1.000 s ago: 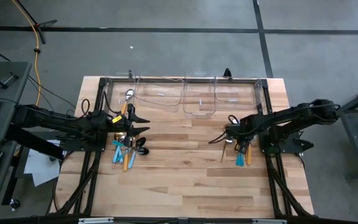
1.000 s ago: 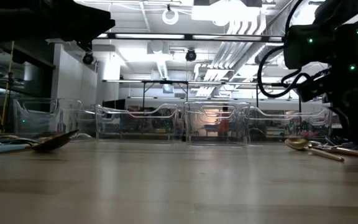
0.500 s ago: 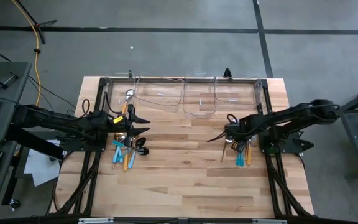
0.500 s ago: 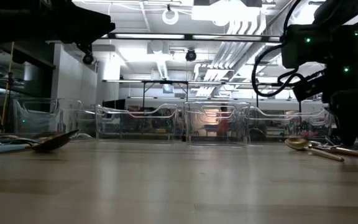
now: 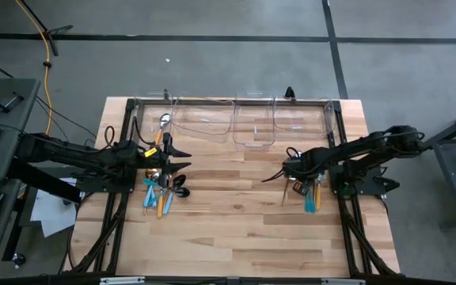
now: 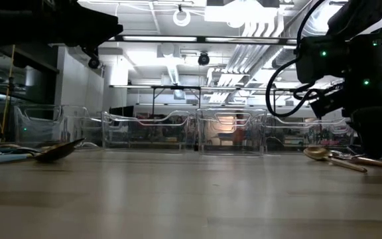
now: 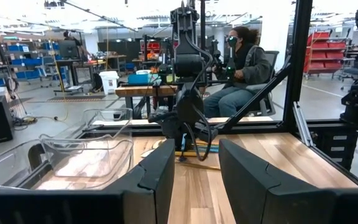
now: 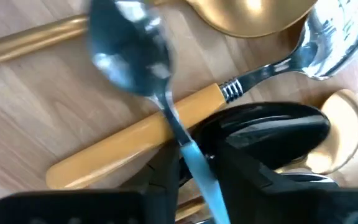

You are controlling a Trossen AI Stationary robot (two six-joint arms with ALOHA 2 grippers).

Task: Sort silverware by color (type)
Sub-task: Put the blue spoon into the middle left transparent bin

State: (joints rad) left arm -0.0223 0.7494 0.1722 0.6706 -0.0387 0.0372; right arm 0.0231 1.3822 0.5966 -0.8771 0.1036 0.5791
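My right gripper (image 5: 290,170) (image 8: 194,155) is over the right pile of silverware (image 5: 309,196), closing on a spoon with a silver head (image 8: 129,53) and a light-blue handle. Under it lie an orange-handled spoon (image 8: 135,140), a gold spoon (image 8: 253,15) and another silver head (image 8: 328,43). My left gripper (image 5: 182,158) (image 7: 196,174) is open and empty, above the table beside the left pile (image 5: 161,191) of blue-, orange- and black-handled pieces. My right gripper is closing on the spoon's light-blue handle (image 8: 194,163) between its two fingers, just behind the thin silver neck. The fingers come from above, slanting down. The head sticks out ahead of the fingertips, over the orange-handled spoon. I cannot tell whether it touches that spoon.
Clear plastic bins (image 5: 252,127) stand in a row along the table's far edge; an orange-handled piece (image 5: 161,128) lies at the leftmost one. A gold spoon (image 6: 323,154) lies on the wood near the right pile. A person (image 7: 241,68) sits beyond the table. Bare wood (image 5: 228,198) lies between the piles.
My right gripper has gone a little toward the table's left edge, staying low over the right pile.
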